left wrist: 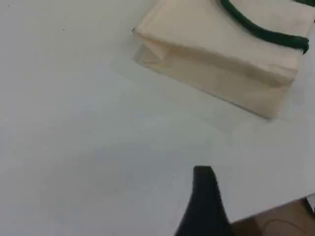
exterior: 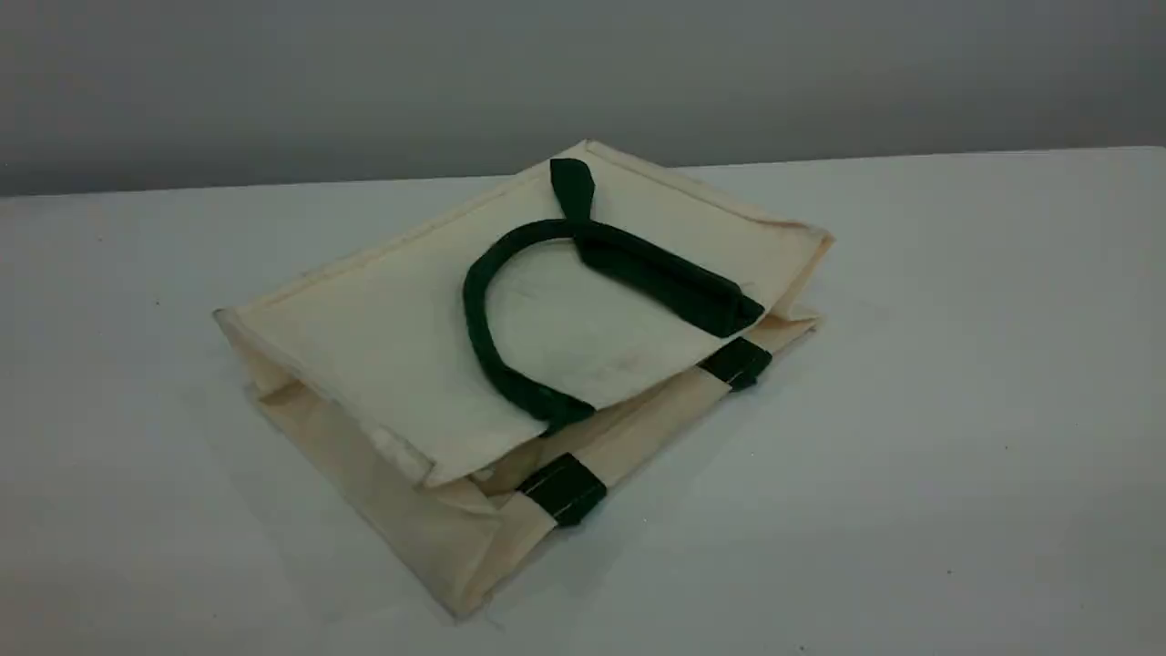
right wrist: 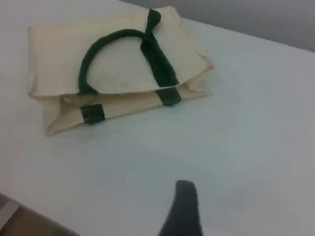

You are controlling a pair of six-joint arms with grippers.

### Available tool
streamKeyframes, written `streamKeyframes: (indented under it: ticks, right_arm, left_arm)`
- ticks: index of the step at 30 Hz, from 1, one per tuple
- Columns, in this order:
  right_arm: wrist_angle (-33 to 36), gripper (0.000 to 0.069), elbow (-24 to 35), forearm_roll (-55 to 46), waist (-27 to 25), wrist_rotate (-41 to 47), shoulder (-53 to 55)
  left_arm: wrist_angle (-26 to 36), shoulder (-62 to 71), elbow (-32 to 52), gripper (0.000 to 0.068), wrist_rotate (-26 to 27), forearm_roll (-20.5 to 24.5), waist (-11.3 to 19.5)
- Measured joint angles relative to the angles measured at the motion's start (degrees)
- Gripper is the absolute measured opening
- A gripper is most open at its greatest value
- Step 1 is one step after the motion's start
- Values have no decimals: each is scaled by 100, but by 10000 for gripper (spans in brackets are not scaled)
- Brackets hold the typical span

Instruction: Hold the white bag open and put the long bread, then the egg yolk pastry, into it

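Note:
The white bag (exterior: 392, 346) lies flat on the table, its mouth toward the front right, pressed nearly shut. One dark green handle (exterior: 475, 314) curls on top of it, and two green tabs (exterior: 565, 487) show along the mouth edge. Neither the long bread nor the egg yolk pastry is in view. No arm appears in the scene view. In the left wrist view a single dark fingertip (left wrist: 204, 196) hovers over bare table, short of the bag (left wrist: 216, 54). The right wrist view shows its fingertip (right wrist: 183, 206) in front of the bag's (right wrist: 54, 59) mouth. Neither touches or holds anything.
The white table (exterior: 911, 410) ends at a far edge against a grey wall (exterior: 273, 82). A table edge with brown floor (left wrist: 275, 221) beyond it runs close to the left fingertip. Another table edge (right wrist: 15, 216) shows at the right wrist view's bottom left.

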Motion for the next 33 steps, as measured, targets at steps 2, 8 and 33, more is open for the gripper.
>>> streamKeyframes:
  ticks: [2,8,33]
  right_arm:
    - [0,566,0,0,0,0,0]
    - [0,566,0,0,0,0,0]
    - [18,566,0,126,-165,0,-11]
  left_arm:
    - [-118,0,85,477,6,0,0]
    - [-325,0,192,477,-4,-20,0]
    - [-325,-5,187,477,-4,-20,230]
